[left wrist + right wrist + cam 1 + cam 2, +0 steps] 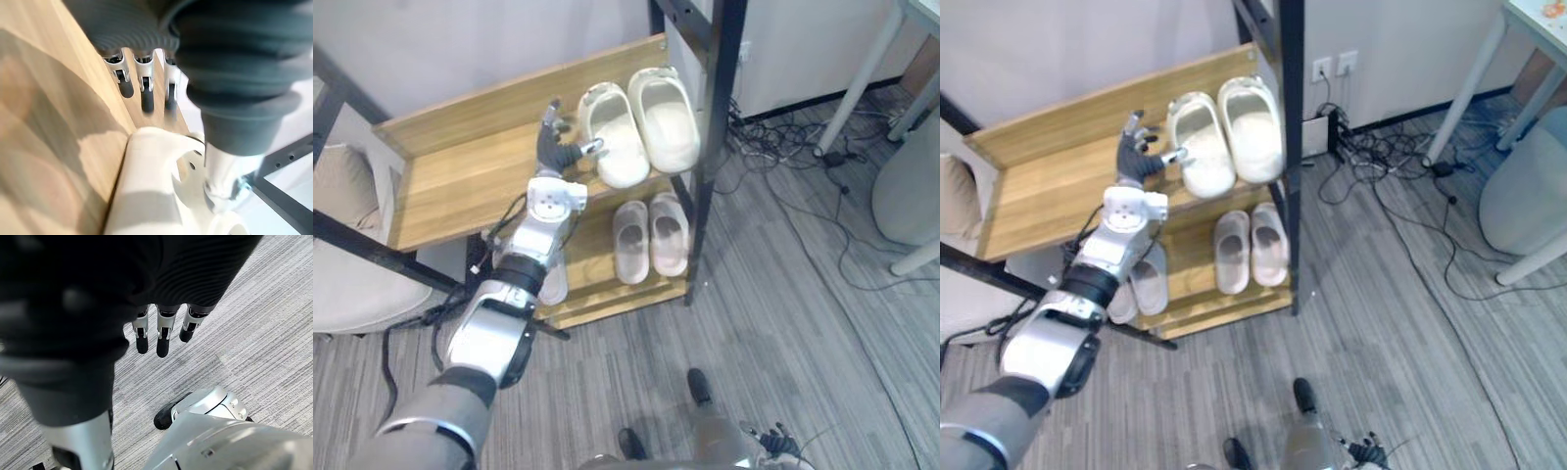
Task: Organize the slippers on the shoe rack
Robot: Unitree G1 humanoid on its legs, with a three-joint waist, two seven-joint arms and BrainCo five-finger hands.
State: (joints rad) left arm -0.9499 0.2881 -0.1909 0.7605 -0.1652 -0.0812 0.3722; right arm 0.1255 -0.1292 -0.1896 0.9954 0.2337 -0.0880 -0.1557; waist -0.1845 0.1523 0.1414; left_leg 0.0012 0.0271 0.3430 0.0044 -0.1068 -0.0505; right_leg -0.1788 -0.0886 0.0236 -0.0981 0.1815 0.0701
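Nearest the head camera, the left arm is seen reaching up from the lower left, and the left hand [555, 147] is held over the top shelf of the shoe rack [460, 166]. Its fingers are spread apart and straight above the bare wood, nothing is gripped, and the thumb is laid against the side of the left cream slipper [615, 137].

At the far left, a beige cushion [342, 186] is seen beside the rack. The left part of the top shelf is bare wood. At its right end the left cream slipper and the right cream slipper [666, 117] are set side by side, touching, with toes toward the front edge.

On the lower shelf, a pale pair of slippers [1149, 277] is partly hidden under the arm. Further right, a pale grey pair [1232, 253] is placed side by side near the dark upright.

Right of the rack, cables [773, 147] are strewn on the grey floor near a white table leg [862, 73]. The right hand [164, 335] is hung low over the floor, its fingers straight and holding nothing.
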